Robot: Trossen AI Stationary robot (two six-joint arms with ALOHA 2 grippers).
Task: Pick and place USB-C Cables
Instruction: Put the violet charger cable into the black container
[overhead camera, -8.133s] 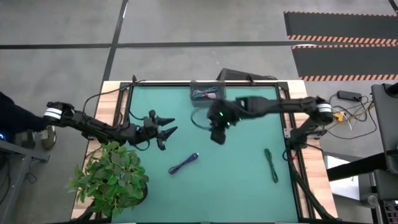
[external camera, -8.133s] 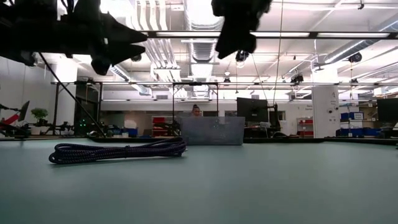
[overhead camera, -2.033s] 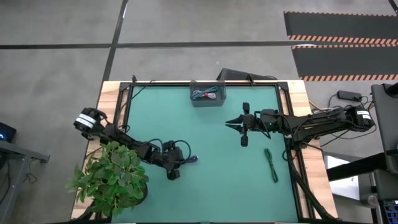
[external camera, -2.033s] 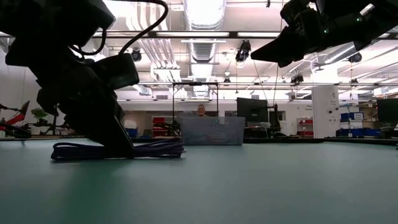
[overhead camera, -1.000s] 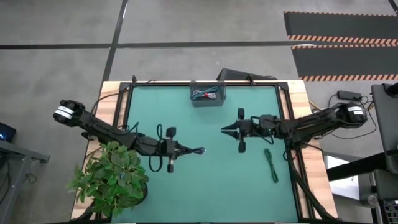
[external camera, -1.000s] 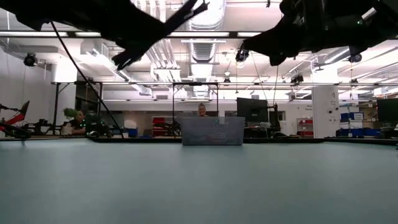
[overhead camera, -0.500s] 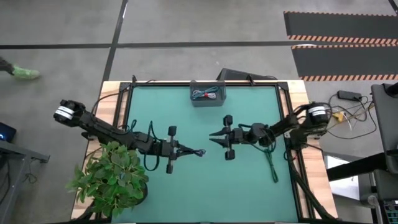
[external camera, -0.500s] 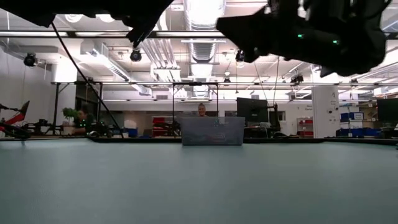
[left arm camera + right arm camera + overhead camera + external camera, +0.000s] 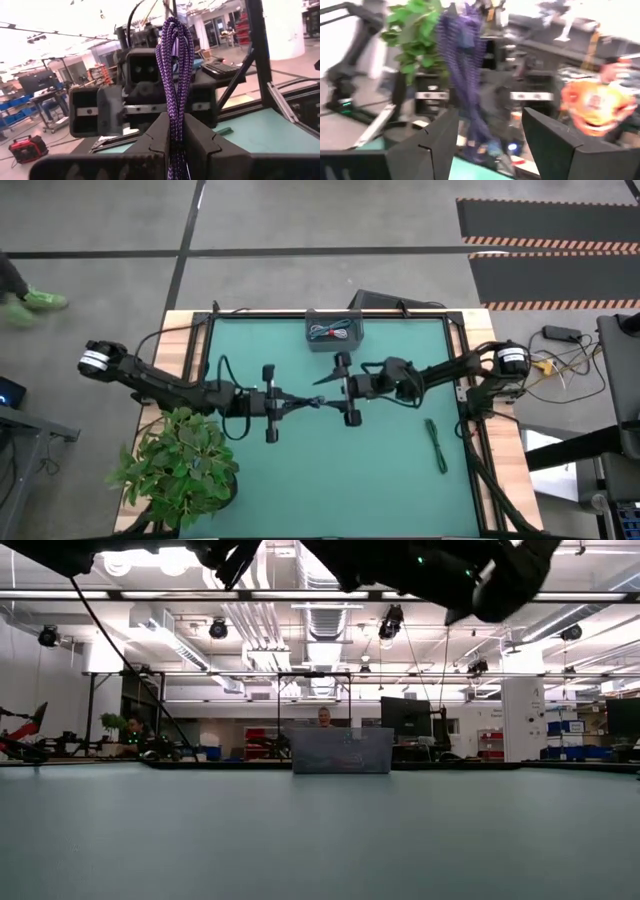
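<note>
A purple USB-C cable bundle (image 9: 313, 402) hangs in the air over the middle of the table, with my left gripper (image 9: 298, 402) shut on it. My right gripper (image 9: 323, 388) faces it from the table's right, open. Its two fingers (image 9: 427, 145) stand on either side of the bundle's free end (image 9: 464, 60), and no touch shows. A dark green cable (image 9: 436, 445) lies on the mat near the right edge. The grey tray (image 9: 333, 332) at the far edge holds cables. My left gripper pinches the purple bundle (image 9: 175, 125) between its two fingers, several strands together. The fingers reach level from the table's left and lie along the bundle. The rest of the bundle (image 9: 173, 55) sticks out past the fingertips toward my right gripper, clear of the table.
A potted plant (image 9: 180, 465) stands at the near left corner beside my left arm. In the low view the grey tray (image 9: 341, 750) stands at the far edge, with a person behind it in the room. Open green mat lies at the near middle.
My left gripper has carried the purple bundle a little toward the far edge, clear of the table. My right gripper has moved toward the table's left up to the bundle's free end, and its fingers now stand wide apart.
</note>
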